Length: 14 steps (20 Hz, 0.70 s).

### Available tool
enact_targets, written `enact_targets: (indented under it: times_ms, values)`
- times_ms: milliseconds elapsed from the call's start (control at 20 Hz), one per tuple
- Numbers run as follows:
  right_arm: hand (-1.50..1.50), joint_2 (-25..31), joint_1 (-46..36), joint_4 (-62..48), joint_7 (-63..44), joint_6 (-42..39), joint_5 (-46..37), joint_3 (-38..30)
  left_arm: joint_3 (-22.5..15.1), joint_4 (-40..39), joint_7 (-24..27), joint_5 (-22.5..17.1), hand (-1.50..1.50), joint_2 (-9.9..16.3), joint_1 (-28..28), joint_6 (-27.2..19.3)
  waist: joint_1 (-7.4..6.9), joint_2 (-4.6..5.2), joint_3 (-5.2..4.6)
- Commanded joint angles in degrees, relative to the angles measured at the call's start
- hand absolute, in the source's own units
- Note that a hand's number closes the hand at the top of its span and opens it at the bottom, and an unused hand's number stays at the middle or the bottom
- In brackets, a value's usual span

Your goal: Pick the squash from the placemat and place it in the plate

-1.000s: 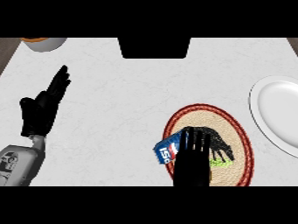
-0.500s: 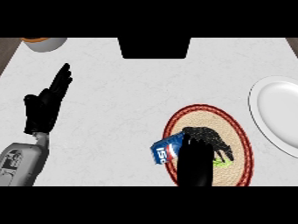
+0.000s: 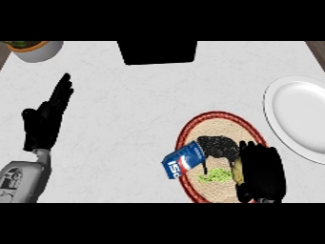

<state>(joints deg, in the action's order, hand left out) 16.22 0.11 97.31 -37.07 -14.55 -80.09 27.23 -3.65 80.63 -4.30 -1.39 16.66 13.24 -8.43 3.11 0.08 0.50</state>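
The robot's black right hand (image 3: 262, 172) is hovering over the right part of the round woven placemat with a red rim (image 3: 193, 127), its fingers curling downward around a yellowish squash (image 3: 238, 170), of which only a narrow strip is showing at the hand's left edge. Whether the squash is lifting off the mat cannot be told. Just left of the hand, a small green patch (image 3: 216, 176) is lying on the mat beside a black blotch (image 3: 218, 145), and further left a blue, white and red can (image 3: 182, 160) is sitting across the placemat's left rim. Up and to the right of the hand, the white round plate (image 3: 311, 119) is resting on the white marbled counter (image 3: 137, 114), near the mat. Well to the left, the black left hand (image 3: 45, 121) is resting open, fingers straight and pointing up.
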Motion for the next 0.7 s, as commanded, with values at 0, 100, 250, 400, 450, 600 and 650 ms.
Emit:
enact_targets:
  times_ms: [0,100,250,400,450,600,650]
  values:
    - [1.50,6.15,1.93,1.80,8.05,3.79,9.41,-9.86,0.74,-0.13,-0.08,-0.24,0.00,0.18,-0.76,-0.43,2.54,0.36,0.56]
    - [1.50,8.92,1.45,2.84,12.66,6.31,13.70,-14.59,1.06,-0.24,0.01,-0.25,0.00,0.22,-1.19,-0.69,2.88,-0.03,0.51]
    - [1.50,11.46,-0.80,4.81,19.40,10.64,20.09,-21.01,1.11,0.33,-0.45,-0.65,0.00,0.32,-1.33,-0.33,2.81,-0.87,0.67]
    - [1.50,13.79,-0.83,5.89,27.34,14.12,27.59,-26.60,1.55,0.12,-0.25,-0.81,0.00,0.37,-2.22,-0.53,3.23,-1.14,0.64]
    - [1.50,14.92,-1.96,5.13,29.39,14.31,29.65,-28.77,1.65,0.08,0.13,-0.86,0.00,0.45,-2.13,-0.40,2.68,-0.82,0.62]
    - [1.50,17.74,-2.14,4.05,39.04,14.98,37.81,-33.43,1.20,0.27,0.17,-0.59,0.00,0.04,-2.23,-0.59,2.30,-0.74,0.54]
    - [1.50,17.87,-2.62,4.06,41.57,14.71,41.41,-35.23,1.57,0.38,0.63,-0.78,0.00,0.86,-2.80,0.08,1.79,-0.94,0.49]
